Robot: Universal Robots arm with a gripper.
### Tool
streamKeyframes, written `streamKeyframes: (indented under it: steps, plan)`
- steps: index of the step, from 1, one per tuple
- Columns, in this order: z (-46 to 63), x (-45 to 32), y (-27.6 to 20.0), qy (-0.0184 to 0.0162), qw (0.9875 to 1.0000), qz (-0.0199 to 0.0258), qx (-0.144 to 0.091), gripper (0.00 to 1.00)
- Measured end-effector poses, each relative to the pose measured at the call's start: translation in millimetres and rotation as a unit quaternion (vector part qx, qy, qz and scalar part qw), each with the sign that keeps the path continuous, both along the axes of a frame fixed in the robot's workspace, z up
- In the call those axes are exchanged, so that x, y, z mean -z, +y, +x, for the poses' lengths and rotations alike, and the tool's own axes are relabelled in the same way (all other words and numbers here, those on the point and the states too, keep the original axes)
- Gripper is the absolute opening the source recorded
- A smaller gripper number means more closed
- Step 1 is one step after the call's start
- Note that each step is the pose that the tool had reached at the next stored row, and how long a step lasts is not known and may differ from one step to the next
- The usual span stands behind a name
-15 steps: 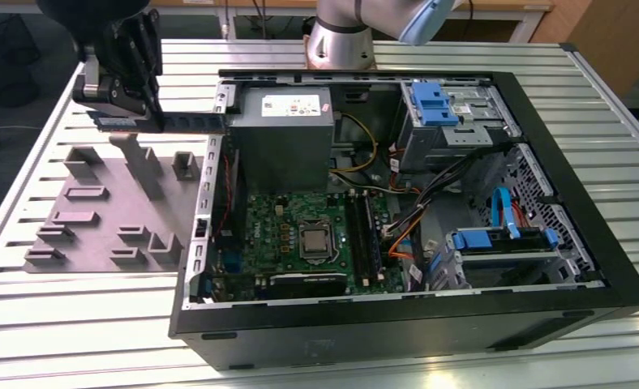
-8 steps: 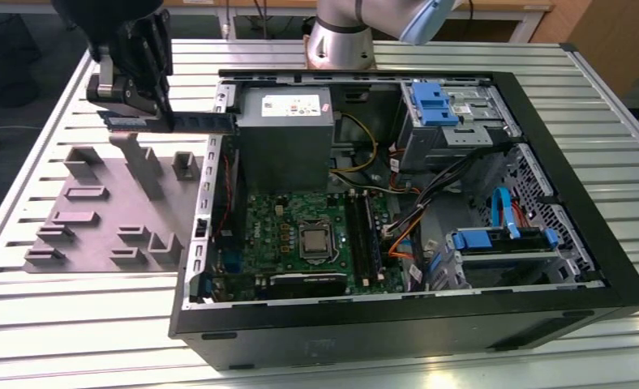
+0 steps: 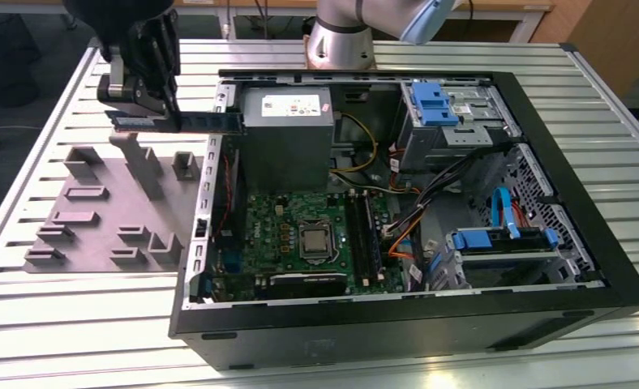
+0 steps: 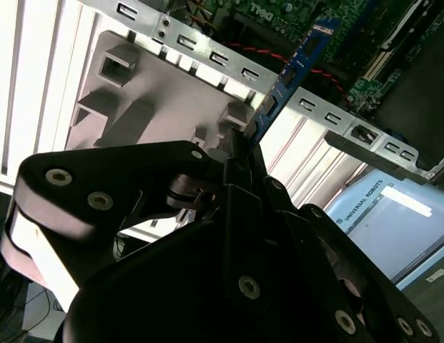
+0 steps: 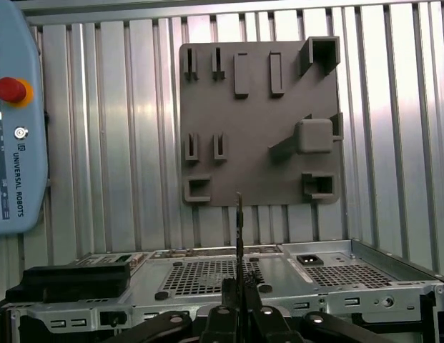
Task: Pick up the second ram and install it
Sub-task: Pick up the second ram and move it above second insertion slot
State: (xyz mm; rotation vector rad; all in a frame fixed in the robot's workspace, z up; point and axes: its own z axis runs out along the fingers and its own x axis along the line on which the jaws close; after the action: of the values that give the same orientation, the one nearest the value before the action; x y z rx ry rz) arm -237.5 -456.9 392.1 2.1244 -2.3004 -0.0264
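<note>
The tool (image 3: 147,118) pinches the second ram (image 3: 209,121) by its middle, level above the gray holder plate (image 3: 103,215), beside the open computer case (image 3: 406,332) that contains the green motherboard (image 3: 281,231).

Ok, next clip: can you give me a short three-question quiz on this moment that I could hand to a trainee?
1. True or false: the gripper is shut on the second ram.
2. Where is the second ram? A) seated in a motherboard slot. B) held in the air near the wall of the computer case. C) lying flat on the table.
3. Fill in: in the exterior view, the gray holder plate lies to the computer case's ___.

Key: 1 true; 2 B; 3 left.
</note>
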Motion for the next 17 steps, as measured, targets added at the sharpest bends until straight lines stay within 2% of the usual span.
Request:
streamKeyframes:
  steps: [17]
  plan:
    - [16.8,0.0,0.0,0.0,1.0,0.0,0.0,0.14]
